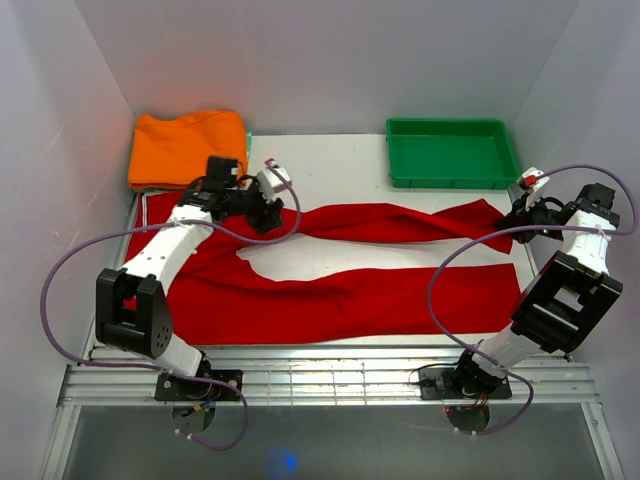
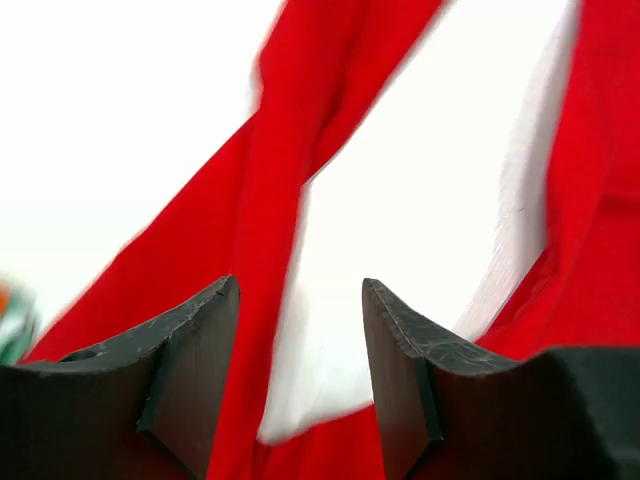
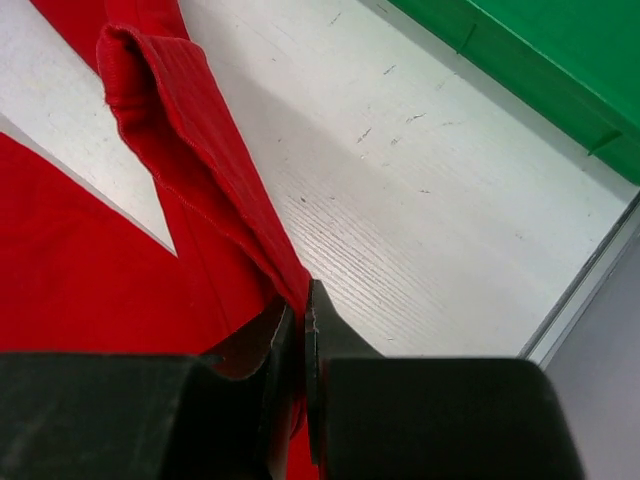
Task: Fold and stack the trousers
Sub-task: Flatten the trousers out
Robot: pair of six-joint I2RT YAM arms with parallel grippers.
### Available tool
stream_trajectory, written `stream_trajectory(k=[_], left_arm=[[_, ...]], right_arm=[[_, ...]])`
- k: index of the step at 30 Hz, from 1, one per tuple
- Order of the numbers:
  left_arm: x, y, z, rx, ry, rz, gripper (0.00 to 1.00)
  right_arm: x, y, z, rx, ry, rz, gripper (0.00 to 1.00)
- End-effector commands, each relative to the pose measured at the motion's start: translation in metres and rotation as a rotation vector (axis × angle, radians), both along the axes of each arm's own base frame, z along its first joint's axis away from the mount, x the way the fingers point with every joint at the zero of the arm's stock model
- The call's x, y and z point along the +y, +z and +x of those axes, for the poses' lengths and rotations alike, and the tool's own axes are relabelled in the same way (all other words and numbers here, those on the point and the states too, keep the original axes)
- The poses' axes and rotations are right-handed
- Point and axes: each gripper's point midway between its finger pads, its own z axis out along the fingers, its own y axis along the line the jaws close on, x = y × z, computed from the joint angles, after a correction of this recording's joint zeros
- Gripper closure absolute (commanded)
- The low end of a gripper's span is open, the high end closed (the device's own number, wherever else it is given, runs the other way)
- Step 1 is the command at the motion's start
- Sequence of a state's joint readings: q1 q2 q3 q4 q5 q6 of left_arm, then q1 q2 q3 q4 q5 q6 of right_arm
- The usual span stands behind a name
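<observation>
Lying spread L to R across the desk [image 1: 340,165], the trousers [image 1: 330,295] are seen w/ legs parted. The far leg's hem is pinched in the clenched right pincer [image 3: 303,300], nr the green tray [image 1: 450,152]. The left pincer [image 2: 300,300] is seen released above the far leg, nr the waist end, w/ nothing gripped.

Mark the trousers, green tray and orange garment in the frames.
trousers [image 1: 350,300]: top view, middle of the near leg.
green tray [image 1: 450,181]: top view, its near wall.
orange garment [image 1: 185,148]: top view, centre of its upper face.
</observation>
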State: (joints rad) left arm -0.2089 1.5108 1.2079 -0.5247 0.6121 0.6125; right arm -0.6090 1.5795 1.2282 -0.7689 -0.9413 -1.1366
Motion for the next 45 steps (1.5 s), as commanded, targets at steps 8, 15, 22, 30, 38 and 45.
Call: stream_trajectory(k=[8,15,22,30,38,45], left_arm=[[-0.046,-0.089,0.023,-0.056,-0.063,0.329,0.32],[-0.049,-0.107,0.044,-0.159,-0.023,0.411,0.39],[-0.041,-0.104,0.056,-0.226,0.017,0.448,0.85],[-0.050,-0.083,0.032,-0.212,-0.051,0.367,1.00],[-0.059,-0.027,-0.039,-0.138,-0.295,0.143,1.00],[-0.026,-0.066,-0.090,0.065,-0.444,0.151,1.00]], right_arm=[[-0.004,0.003,0.011,0.055,-0.082,0.091,0.92],[-0.008,0.003,0.016,0.061,-0.089,0.095,0.92],[-0.011,0.006,0.020,0.057,-0.095,0.090,0.92],[-0.012,0.010,0.023,0.055,-0.099,0.100,0.92],[-0.020,0.022,0.031,-0.011,-0.102,0.039,0.92],[-0.026,0.060,0.048,-0.222,-0.100,-0.003,0.92]])
